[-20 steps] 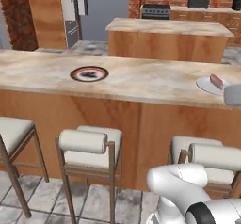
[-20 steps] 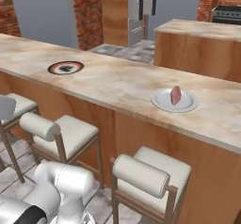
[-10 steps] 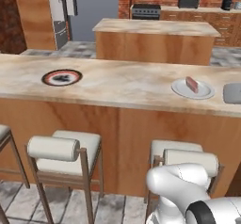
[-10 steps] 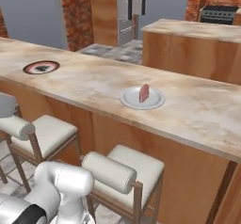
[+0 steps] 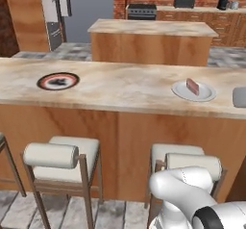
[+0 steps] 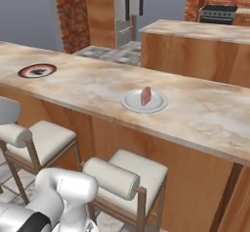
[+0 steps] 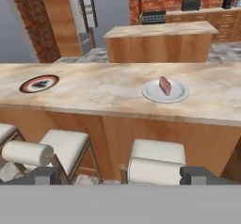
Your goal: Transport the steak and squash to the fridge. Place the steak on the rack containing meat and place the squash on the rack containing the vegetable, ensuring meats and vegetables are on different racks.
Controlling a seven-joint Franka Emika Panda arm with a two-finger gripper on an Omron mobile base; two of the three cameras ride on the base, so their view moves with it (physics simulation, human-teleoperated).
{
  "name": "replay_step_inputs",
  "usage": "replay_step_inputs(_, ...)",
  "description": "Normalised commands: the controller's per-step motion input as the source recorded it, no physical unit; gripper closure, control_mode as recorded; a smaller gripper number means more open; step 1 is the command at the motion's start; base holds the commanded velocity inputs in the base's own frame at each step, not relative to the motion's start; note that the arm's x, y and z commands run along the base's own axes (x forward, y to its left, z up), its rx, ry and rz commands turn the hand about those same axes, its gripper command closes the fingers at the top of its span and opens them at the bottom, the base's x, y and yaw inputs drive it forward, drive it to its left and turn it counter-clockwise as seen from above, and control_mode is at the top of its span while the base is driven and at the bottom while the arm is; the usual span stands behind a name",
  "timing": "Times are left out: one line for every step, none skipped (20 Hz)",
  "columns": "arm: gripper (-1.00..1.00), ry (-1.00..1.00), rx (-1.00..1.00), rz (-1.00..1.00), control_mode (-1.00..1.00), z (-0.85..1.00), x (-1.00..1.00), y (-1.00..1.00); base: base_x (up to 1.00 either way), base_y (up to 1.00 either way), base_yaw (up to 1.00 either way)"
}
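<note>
The steak (image 5: pixel 192 86) (image 6: pixel 146 95) (image 7: pixel 164 84) is a reddish-brown slab lying on a white plate (image 5: pixel 206 94) (image 6: pixel 132 102) (image 7: pixel 151 92) on the long wooden bar counter (image 5: pixel 120 91). My gripper (image 7: pixel 122 176) is low in front of the counter, well short of the plate, open wide with nothing between its dark fingertips (image 7: pixel 44 175). The fridge (image 5: pixel 53 6) (image 6: pixel 128 7) (image 7: pixel 84 16) stands far back, silver, set in wood cabinetry, its upper doors open. The squash is out of view.
A dark round plate with a red rim (image 5: pixel 58 81) (image 6: pixel 37 70) (image 7: pixel 39 83) lies on the counter's left part. Cushioned bar stools (image 5: pixel 62 156) (image 6: pixel 124 175) (image 7: pixel 157 162) line the counter's near side. A wooden island (image 5: pixel 151 43) stands beyond, and a black range (image 5: pixel 141 10) is at the back wall.
The base has moved, so the whole picture has shifted: the plate with the steak now sits more toward the middle, and the red-rimmed plate further left. The gripper stays open.
</note>
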Motion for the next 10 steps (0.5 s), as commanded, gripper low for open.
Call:
replay_step_inputs(-1.00,0.00,0.00,0.00,1.00,0.00,0.00,0.00,0.62,0.00,-0.11)
replay_step_inputs(-1.00,0.00,0.00,0.00,1.00,0.00,0.00,0.00,0.76,-0.20,-0.20)
replay_step_inputs(-1.00,0.00,0.00,0.00,1.00,0.00,0.00,0.00,0.91,-0.39,-0.32)
replay_step_inputs(-1.00,0.00,0.00,0.00,1.00,0.00,0.00,0.00,1.00,-0.21,-0.41)
replay_step_inputs(-1.00,0.00,0.00,0.00,1.00,0.00,0.00,0.00,1.00,-0.17,-0.43)
replay_step_inputs(-1.00,0.00,0.00,0.00,1.00,0.00,0.00,0.00,1.00,-0.16,-0.42)
replay_step_inputs(-1.00,0.00,0.00,0.00,1.00,0.00,0.00,0.00,1.00,-0.19,-0.39)
replay_step_inputs(-1.00,0.00,0.00,0.00,1.00,0.00,0.00,0.00,1.00,-0.37,-0.36)
replay_step_inputs(-1.00,0.00,0.00,0.00,1.00,0.00,0.00,0.00,1.00,-0.39,-0.38)
replay_step_inputs(-1.00,0.00,0.00,0.00,1.00,0.00,0.00,0.00,1.00,-0.39,-0.39)
